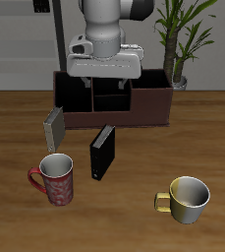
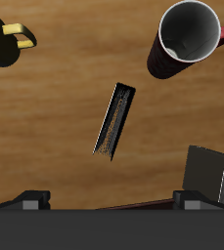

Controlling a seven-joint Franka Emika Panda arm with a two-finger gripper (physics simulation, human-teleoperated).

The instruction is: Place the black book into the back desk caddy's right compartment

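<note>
Your pincer hangs empty, its opening unclear, high above the upright book, whose spine runs slightly aslant below.

Bare worktop lay open around the upright black book, with the red mug near it and the grey book just behind.

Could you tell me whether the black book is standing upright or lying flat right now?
Upright. The black book stands on its edge on the table, outside the back desk caddy; the wrist view shows only its narrow top edge.
</note>
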